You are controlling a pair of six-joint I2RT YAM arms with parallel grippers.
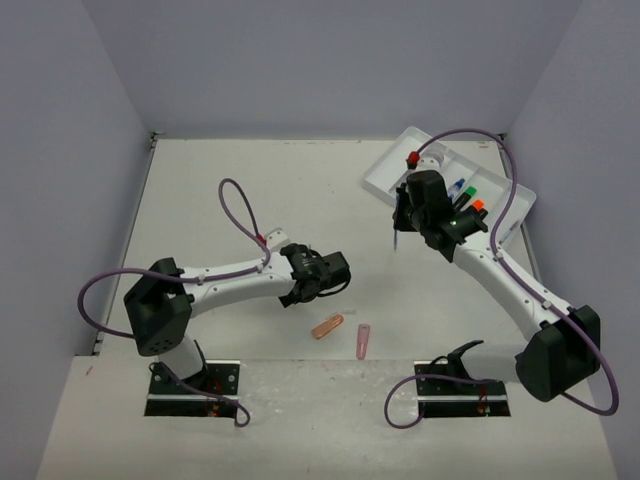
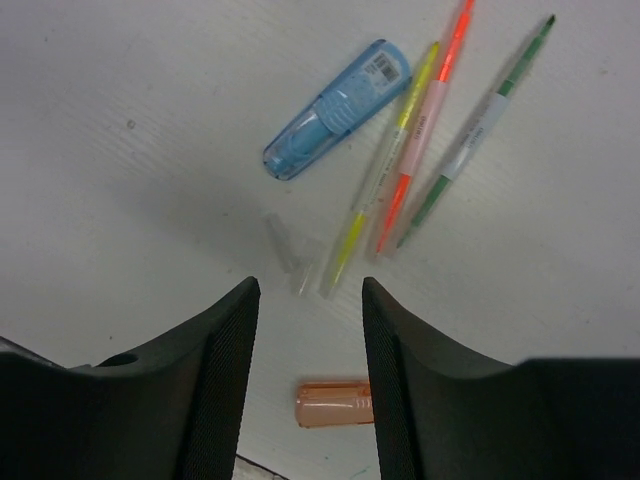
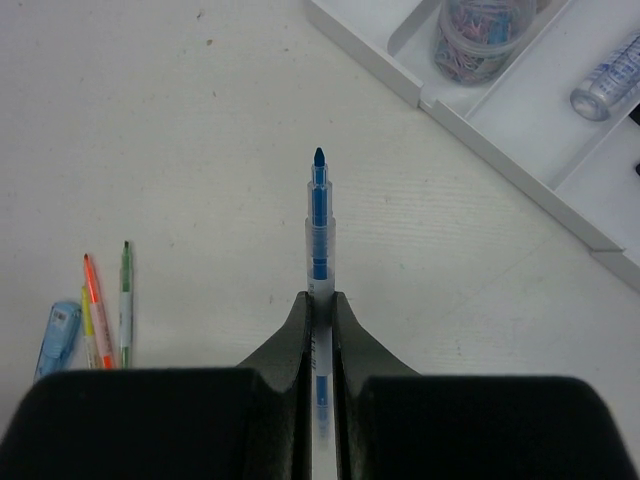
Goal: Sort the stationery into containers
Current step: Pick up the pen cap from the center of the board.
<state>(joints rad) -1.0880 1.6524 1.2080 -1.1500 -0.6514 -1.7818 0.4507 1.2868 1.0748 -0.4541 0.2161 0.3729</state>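
**Sorting partly done: one pen in carriage, several pieces unsorted**

Top view: the white tray (image 1: 383, 178) lies at 2 o'clock on the table (image 1: 250, 180). It already holds highlighters (image 1: 470, 196) capped blue, green and orange. The right wrist view also shows a pot (image 3: 480, 35) of paper clips in one compartment.

The right gripper (image 3: 319, 298) hangs at 8 o'clock of the tray, near its rim. Its jaws are clamped tight on a blue pen (image 3: 319, 220), tip pointing to 12 o'clock in that view. The pen is over bare table, not yet in a compartment.

The left gripper (image 2: 310, 290) stands partly open and grips nothing. In its wrist view, four unsorted pieces lie between 12 and 2 o'clock: a blue capsule (image 2: 335, 110), a yellow pen (image 2: 385, 175), an orange pen (image 2: 425, 130) and a green pen (image 2: 475, 130). An orange capsule (image 2: 335, 403) lies on the table at 6 o'clock, below the fingers. In the top view a pink capsule (image 1: 363, 341) lies at 4 o'clock of the orange one.

Judged from this layout, the task is roughly midway. The blue pen's delivery is nearest completion, and the three pens and three capsules are yet to be sorted.
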